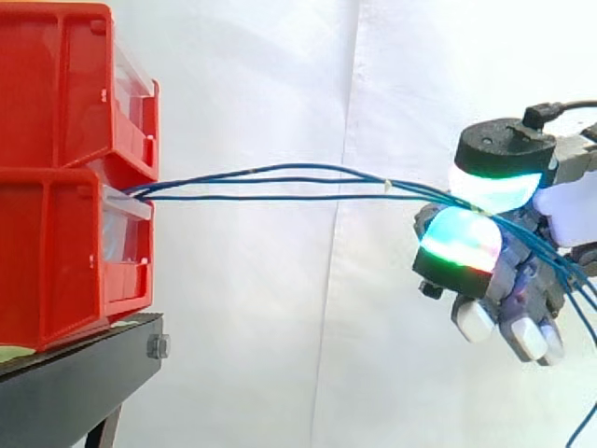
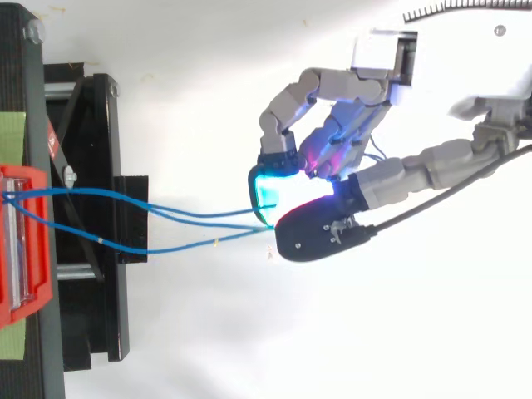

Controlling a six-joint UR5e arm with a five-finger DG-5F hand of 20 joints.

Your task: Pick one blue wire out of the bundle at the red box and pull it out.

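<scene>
My hand (image 1: 522,280) sits at the right of the scene, well apart from the bins. Finger state: closed in a pinch. Two glowing pads (image 1: 459,238) press together, one above the other, clamping the blue wires (image 1: 280,177). The remaining fingers curl below the pinch.

Wire position: the strands leave the front opening of the lower red bin (image 1: 56,261) at the left and run nearly level to the right. They spread slightly in mid-span and converge at my pinch. I cannot tell how many strands the pads hold. Past my hand they trail down towards the lower right.

The upper red bin (image 1: 56,84) is stacked on the lower one. Both rest on the black stand (image 1: 75,383).
</scene>
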